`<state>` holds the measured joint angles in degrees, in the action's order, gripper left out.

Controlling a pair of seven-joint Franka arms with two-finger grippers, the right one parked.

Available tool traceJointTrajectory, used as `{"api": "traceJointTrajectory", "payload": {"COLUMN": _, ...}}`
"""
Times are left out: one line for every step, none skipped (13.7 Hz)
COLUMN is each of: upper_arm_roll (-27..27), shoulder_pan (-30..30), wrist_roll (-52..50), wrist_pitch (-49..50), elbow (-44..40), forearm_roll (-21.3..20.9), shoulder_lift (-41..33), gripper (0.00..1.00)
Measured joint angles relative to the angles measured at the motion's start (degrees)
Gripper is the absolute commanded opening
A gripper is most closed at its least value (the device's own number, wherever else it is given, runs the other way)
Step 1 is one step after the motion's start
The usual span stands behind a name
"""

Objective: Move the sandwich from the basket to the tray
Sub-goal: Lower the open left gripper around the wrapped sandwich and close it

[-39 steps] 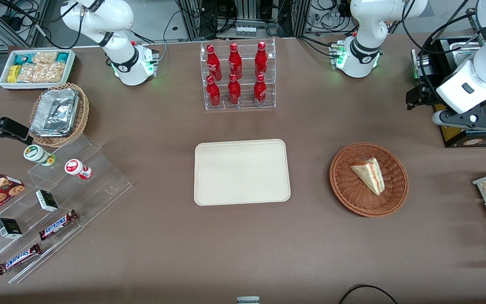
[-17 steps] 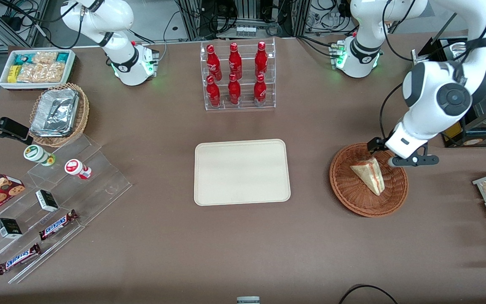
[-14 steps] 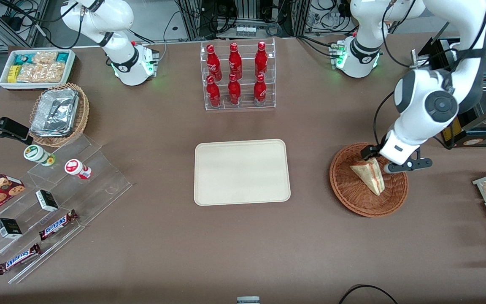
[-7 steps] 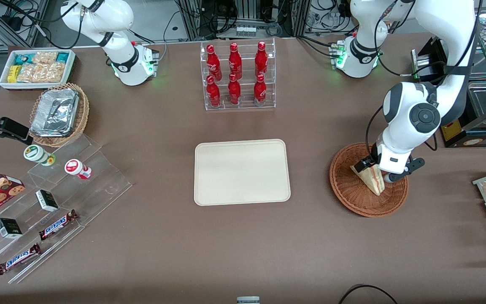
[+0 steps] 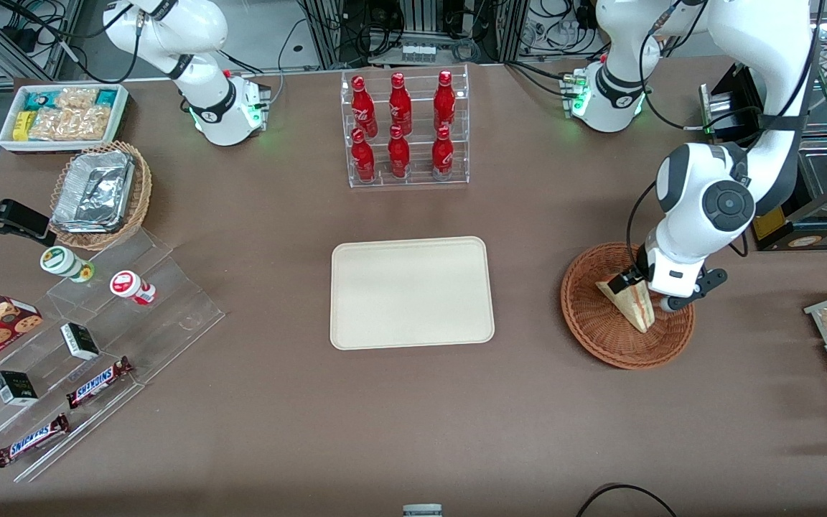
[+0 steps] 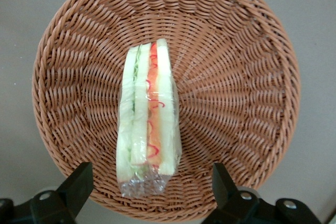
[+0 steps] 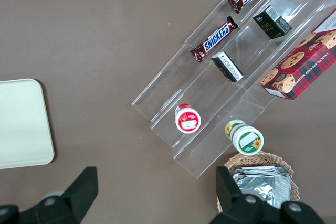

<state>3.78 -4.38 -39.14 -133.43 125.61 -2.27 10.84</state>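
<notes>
Sandwich (image 5: 627, 301) lies inside the basket (image 5: 593, 323), a wrapped wedge with its pointed end toward the front camera and its broad end under the working arm's wrist. Wrist view shows the sandwich (image 6: 147, 124) on edge near the middle of the basket (image 6: 236, 77), red, green and white filling layers facing the camera, clear film bunched at one end.

Tool (image 5: 643, 291) is low over the basket, directly above the broad end of the sandwich. In the wrist view the tool (image 6: 149, 190) stands wide open: one fingertip (image 6: 79, 182) on each side of the wedge, both clear of the wrapping, with wicker visible between each finger and the sandwich. Nothing is gripped. The fingertips are clear above the basket floor.

Tray (image 5: 411, 292) sits flat on the brown counter (image 5: 277, 402) at mid-table, well apart from the basket, toward the parked arm's end from it. Its surface is bare.

Other items on the counter: clear rack of red bottles (image 5: 403, 129), farther from the front camera than the tray; tan wicker basket with foil trays (image 5: 97, 194) and stepped clear display of snack bars (image 5: 97, 380), both toward the parked arm's end.
</notes>
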Motion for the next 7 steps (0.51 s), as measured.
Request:
{"api": "traceJointTrajectory", "payload": {"upper_arm_roll": -0.2, "shoulder_pan": 0.1, "wrist_roll": 0.0, "wrist_pitch": 0.0, "elbow": 0.0, "forearm_roll": 0.0, "shoulder_lift": 0.5, "gripper": 1.0}}
{"api": "traceJointTrajectory", "payload": {"upper_arm_roll": -0.4, "shoulder_pan": 0.1, "wrist_roll": 0.0, "wrist_pitch": 0.0, "elbow": 0.0, "forearm_roll": 0.0, "shoulder_lift": 1.1, "gripper": 1.0}}
{"api": "traceJointTrajectory", "payload": {"upper_arm_roll": -0.5, "shoulder_pan": 0.1, "wrist_roll": -0.1, "wrist_pitch": -0.2, "elbow": 0.0, "forearm_roll": 0.0, "shoulder_lift": 1.7, "gripper": 1.0}}
{"api": "traceJointTrajectory", "payload": {"upper_arm_roll": -0.7, "shoulder_pan": 0.1, "wrist_roll": -0.2, "wrist_pitch": -0.7, "elbow": 0.0, "forearm_roll": 0.0, "shoulder_lift": 2.4, "gripper": 1.0}}
{"api": "traceJointTrajectory", "payload": {"upper_arm_roll": -1.0, "shoulder_pan": 0.1, "wrist_roll": -0.3, "wrist_pitch": -1.3, "elbow": 0.0, "forearm_roll": 0.0, "shoulder_lift": 3.0, "gripper": 1.0}}
{"api": "traceJointTrajectory", "payload": {"upper_arm_roll": -1.3, "shoulder_pan": 0.1, "wrist_roll": -0.4, "wrist_pitch": -2.3, "elbow": 0.0, "forearm_roll": 0.0, "shoulder_lift": 3.7, "gripper": 1.0}}
{"api": "traceJointTrajectory", "payload": {"upper_arm_roll": -1.5, "shoulder_pan": 0.1, "wrist_roll": -0.4, "wrist_pitch": -3.1, "elbow": 0.0, "forearm_roll": 0.0, "shoulder_lift": 4.4, "gripper": 0.91}}
